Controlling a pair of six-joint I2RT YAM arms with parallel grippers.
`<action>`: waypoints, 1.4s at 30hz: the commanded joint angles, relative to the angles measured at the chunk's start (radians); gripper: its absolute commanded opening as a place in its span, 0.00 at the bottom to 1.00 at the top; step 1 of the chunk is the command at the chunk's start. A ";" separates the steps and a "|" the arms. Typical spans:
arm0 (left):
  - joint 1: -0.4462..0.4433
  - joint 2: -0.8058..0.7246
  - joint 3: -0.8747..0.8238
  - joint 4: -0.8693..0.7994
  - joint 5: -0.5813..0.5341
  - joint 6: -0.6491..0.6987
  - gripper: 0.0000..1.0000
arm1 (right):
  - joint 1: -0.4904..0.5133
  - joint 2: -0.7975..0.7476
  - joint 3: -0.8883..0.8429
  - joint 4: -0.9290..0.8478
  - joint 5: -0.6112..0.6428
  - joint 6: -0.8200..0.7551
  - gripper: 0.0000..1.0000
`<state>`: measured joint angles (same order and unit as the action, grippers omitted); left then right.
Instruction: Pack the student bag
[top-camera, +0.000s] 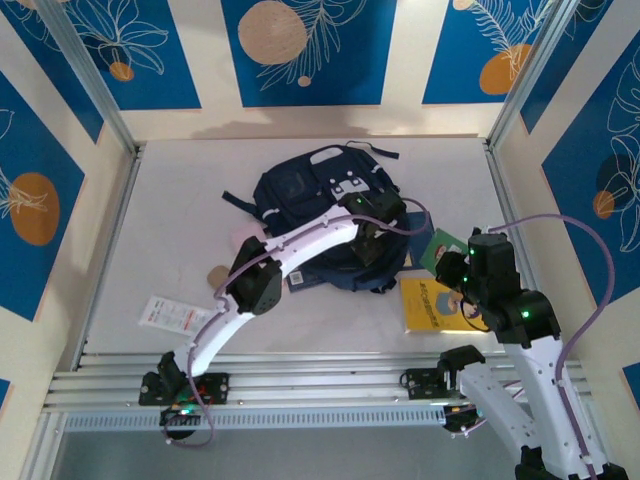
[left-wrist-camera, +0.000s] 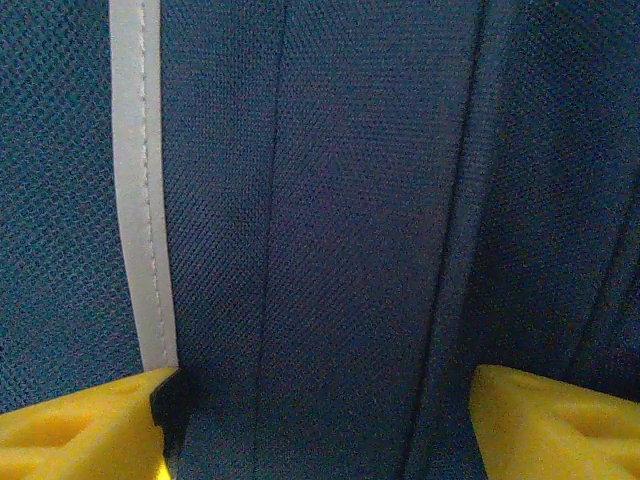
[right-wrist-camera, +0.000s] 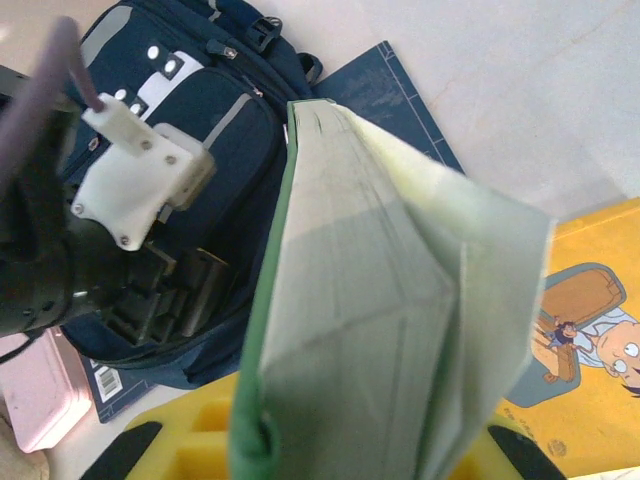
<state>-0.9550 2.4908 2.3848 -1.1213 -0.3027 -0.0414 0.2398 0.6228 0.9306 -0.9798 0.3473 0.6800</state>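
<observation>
The left jaws stand released. Their yellow fingertips (left-wrist-camera: 70, 430) are spread wide at the two lower corners of the left wrist view, and close ahead of them are the navy weave and a light grey stripe (left-wrist-camera: 140, 200) of the student bag (top-camera: 325, 210). The right jaws are clenched on the lower end of a green-covered book (right-wrist-camera: 360, 320), whose pale page edges fan upward.

The student bag lies flat in the far middle of the surface (top-camera: 170, 210), with its grey-white buckled front patch facing up. The left arm (top-camera: 290, 250) reaches across it from the near left, its wrist over the bag's right part. In the right wrist view a dark blue flat book (right-wrist-camera: 385, 95) lies partly under the bag, and a pink case (right-wrist-camera: 35, 395) sits just beside the bag's near corner. A yellow book (top-camera: 430, 305) with a cartoon cover lies on the surface to the right of the bag, near the right arm's wrist. Well apart at the near left lies a white leaflet (top-camera: 175, 317) with red print. A small round tan thing (top-camera: 218, 275) sits between it and the bag.
</observation>
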 joint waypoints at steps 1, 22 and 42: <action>0.006 0.024 -0.016 0.056 -0.175 0.032 0.69 | 0.005 -0.005 -0.013 0.064 -0.042 -0.018 0.02; 0.048 -0.245 0.017 0.088 -0.174 0.092 0.00 | -0.033 0.074 -0.043 0.177 -0.295 0.031 0.00; 0.088 -0.370 -0.070 0.055 0.131 -0.027 0.49 | -0.085 0.710 -0.125 1.206 -0.666 0.591 0.00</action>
<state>-0.8776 2.2192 2.3421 -1.0607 -0.2737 -0.0181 0.1413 1.3296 0.7498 -0.0017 -0.2420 1.1774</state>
